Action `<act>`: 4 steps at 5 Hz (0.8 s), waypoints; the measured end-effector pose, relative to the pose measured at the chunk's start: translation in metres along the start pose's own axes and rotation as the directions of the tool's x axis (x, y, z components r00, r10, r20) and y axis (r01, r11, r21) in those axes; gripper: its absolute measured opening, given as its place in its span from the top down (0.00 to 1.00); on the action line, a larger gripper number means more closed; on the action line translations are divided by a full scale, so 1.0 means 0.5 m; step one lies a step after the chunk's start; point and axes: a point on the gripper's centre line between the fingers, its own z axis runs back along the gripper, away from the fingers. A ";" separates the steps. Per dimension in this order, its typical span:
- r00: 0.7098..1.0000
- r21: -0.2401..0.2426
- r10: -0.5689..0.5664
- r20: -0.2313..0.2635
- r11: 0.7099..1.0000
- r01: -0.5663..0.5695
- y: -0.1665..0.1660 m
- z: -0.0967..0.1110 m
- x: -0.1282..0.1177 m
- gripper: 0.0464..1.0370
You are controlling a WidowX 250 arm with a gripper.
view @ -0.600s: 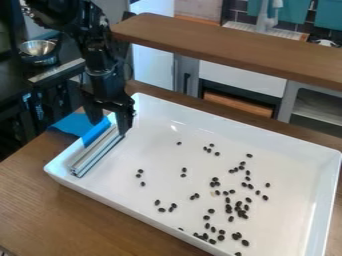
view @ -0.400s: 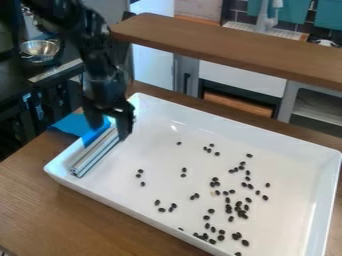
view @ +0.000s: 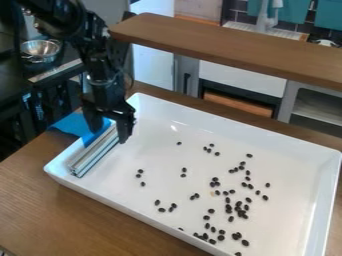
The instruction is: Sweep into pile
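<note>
Dark beans (view: 238, 204) lie loose across the floor of the white tray (view: 167, 160), mostly in the tray's right half & down toward its near side, densest right of the tray's centre; a few sparse ones sit nearer the tray's middle, plus a small group toward its far side. One pale bit (view: 212, 194) lies among them, right of tray centre. Along the tray's left end, inside the wall, is a long ribbed metal bar (view: 90, 157), well apart from the beans, w/ a blue strip (view: 95, 136) at its far part. The pincer (view: 108, 136) hangs over the tray's far-left part, pointing down, fingers spread well apart, w/ the blue strip & part of the bar btwn them; can't tell if either finger touches, & no firm hold on anything is visible. The black arm (view: 100, 62) comes down to the tray from upper L. A blue sheet (view: 69, 123) lies just outside the tray's left end. The tray rests on a brown wood counter (view: 40, 205). Beyond the tray's far side runs a raised wood shelf (view: 227, 42), w/ grey & white cabinets (view: 188, 77) below it. Well back & L of the tray: a shiny metal bowl (view: 40, 48). Far behind the tray, top R, teal cloths (view: 328, 15) hang.
</note>
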 end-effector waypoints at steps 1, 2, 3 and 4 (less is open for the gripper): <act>1.000 0.022 -0.006 -0.001 1.000 0.006 -0.004 -0.004 -0.002 0.04; 1.000 0.058 -0.007 -0.010 0.998 0.008 -0.001 -0.013 -0.012 0.04; 1.000 0.081 -0.012 -0.017 0.997 0.013 -0.001 -0.018 -0.019 0.04; 1.000 0.121 -0.007 -0.020 0.993 0.009 0.008 -0.022 -0.024 0.04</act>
